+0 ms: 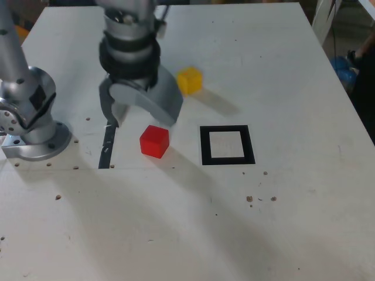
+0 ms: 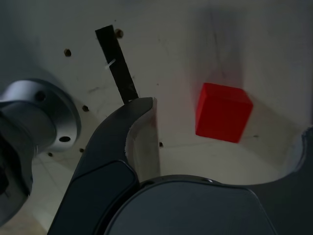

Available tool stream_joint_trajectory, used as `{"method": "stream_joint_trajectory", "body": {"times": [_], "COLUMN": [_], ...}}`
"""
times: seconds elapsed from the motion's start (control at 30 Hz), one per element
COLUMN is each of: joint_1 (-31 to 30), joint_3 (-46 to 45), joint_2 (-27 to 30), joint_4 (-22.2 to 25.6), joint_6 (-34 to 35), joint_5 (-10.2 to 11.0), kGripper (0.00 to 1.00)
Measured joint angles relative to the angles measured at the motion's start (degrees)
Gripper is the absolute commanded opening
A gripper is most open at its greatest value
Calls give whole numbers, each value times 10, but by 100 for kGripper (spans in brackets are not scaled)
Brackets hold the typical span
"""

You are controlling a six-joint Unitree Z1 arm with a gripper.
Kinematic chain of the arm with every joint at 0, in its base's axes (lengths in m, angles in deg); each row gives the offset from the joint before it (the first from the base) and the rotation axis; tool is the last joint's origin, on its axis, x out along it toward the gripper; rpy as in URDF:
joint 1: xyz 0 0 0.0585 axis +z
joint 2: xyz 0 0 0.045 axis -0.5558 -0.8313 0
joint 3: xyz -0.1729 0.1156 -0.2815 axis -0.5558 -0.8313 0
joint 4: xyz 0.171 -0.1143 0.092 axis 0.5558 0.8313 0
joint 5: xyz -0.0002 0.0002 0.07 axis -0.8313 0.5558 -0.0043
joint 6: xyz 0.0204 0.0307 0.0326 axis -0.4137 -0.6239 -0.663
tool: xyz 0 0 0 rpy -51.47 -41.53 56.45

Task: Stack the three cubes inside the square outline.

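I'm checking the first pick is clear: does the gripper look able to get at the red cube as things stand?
Probably yes. The gripper hangs open just above the red cube, which sits alone on the table, apart from the yellow cube and the square outline. Nothing lies between the jaws and it.

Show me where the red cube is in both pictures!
Exterior view: the red cube sits on the table between the tape strip and the square outline, just in front of the open claw.
Wrist view: the red cube lies between the claw's two fingers, untouched.
Shared landmark: the black tape strip beside the cube.
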Motion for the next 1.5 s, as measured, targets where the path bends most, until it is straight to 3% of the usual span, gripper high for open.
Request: {"method": "stream_joint_trajectory", "body": {"times": [0.27, 0.67, 1.5], "joint_1": [0, 0, 8], "joint_3": [-2, 13, 14], "joint_2": [-65, -83, -95], "joint_4": [-30, -40, -49], "joint_6": [-55, -95, -112], "joint_5": [0, -5, -7], "kGripper": [89, 52, 21]}}
